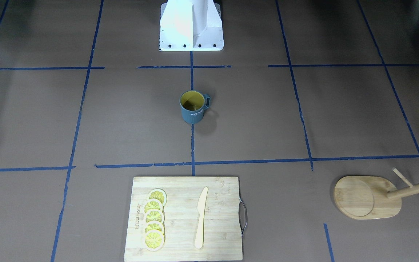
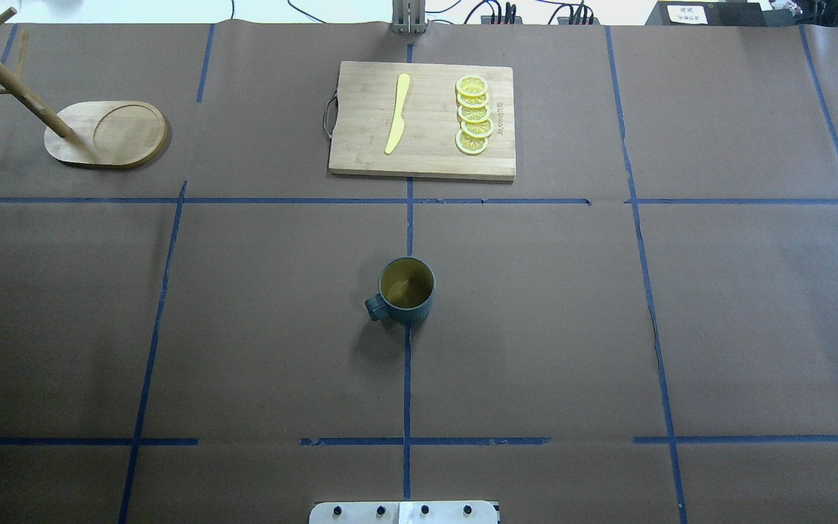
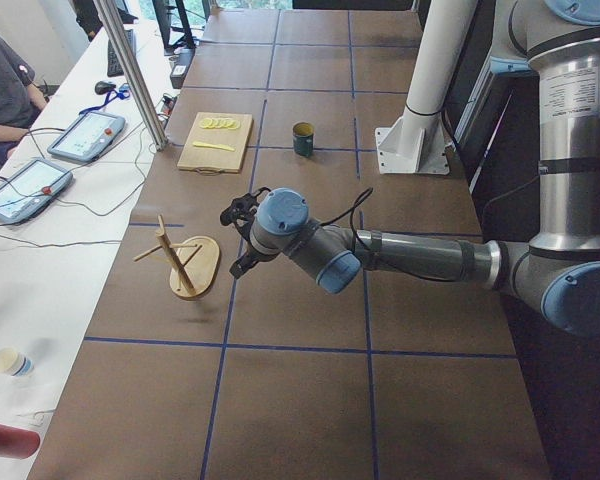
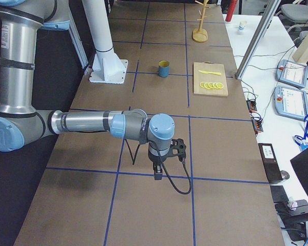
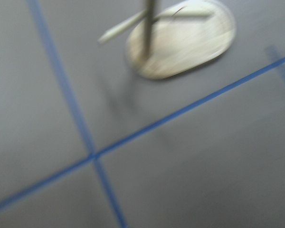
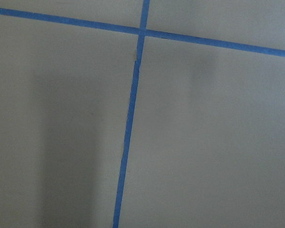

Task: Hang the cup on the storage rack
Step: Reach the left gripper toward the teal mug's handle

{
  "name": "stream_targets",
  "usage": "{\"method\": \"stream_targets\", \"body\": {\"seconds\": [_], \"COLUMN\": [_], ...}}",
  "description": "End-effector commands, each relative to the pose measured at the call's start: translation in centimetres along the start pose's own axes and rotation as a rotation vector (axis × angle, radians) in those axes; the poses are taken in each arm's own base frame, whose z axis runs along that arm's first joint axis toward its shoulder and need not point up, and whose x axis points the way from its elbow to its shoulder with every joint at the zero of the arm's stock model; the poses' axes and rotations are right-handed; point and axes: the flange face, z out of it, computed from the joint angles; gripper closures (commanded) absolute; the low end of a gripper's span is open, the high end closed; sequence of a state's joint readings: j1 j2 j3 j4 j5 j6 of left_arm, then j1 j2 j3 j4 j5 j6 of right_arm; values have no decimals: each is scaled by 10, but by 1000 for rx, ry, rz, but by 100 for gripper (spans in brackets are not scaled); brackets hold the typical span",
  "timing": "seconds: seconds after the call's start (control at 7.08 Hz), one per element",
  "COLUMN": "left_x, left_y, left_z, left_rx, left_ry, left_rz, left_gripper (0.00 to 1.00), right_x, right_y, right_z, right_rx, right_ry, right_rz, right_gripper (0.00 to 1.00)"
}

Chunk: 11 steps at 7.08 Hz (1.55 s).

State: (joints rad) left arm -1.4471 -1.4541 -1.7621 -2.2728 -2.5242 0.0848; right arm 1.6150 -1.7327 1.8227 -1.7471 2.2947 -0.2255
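The dark blue-grey cup (image 1: 193,107) with a yellow inside stands upright at the table's middle, apart from both grippers; it also shows in the overhead view (image 2: 406,291). The bamboo storage rack (image 2: 110,135) stands at the far left corner, with bare pegs, and its base shows in the left wrist view (image 5: 180,40). My left gripper (image 3: 242,262) hovers over the table just beside the rack (image 3: 192,262). My right gripper (image 4: 157,174) hangs over bare table, far from the cup (image 4: 164,68). I cannot tell whether either is open or shut.
A bamboo cutting board (image 2: 423,120) with a yellow knife (image 2: 398,113) and several lemon slices (image 2: 474,115) lies at the far middle. The robot's white base (image 1: 191,25) stands behind the cup. Operators' tablets (image 3: 85,135) lie on the side table.
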Motion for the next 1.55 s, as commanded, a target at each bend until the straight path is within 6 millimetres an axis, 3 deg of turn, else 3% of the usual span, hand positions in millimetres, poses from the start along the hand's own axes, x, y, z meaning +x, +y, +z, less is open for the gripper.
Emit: {"method": "stream_targets", "body": {"seconds": [0.0, 0.28, 0.57, 0.85, 0.99, 1.13, 1.41], "left_x": [73, 131, 206, 310, 377, 415, 453], "left_y": [-45, -76, -125, -134, -144, -146, -152], "left_z": [63, 118, 169, 236, 263, 289, 312], "left_rx": [61, 133, 231, 330, 367, 377, 389], "left_ry": [141, 106, 135, 110, 152, 163, 167], "left_rz": [115, 194, 240, 256, 270, 274, 275], "left_gripper": [0, 0, 1, 3, 2, 2, 2], "right_x": [-2, -2, -1, -2, -1, -2, -2], "right_y": [0, 0, 0, -1, -1, -3, -4], "right_z": [-3, -2, -2, -2, -2, -3, -3], "right_rx": [13, 12, 11, 12, 10, 14, 14], "right_ry": [3, 2, 2, 2, 4, 4, 4], "right_rz": [-5, -6, -1, -2, -1, -1, 2], "right_gripper": [0, 0, 0, 0, 0, 0, 0]}}
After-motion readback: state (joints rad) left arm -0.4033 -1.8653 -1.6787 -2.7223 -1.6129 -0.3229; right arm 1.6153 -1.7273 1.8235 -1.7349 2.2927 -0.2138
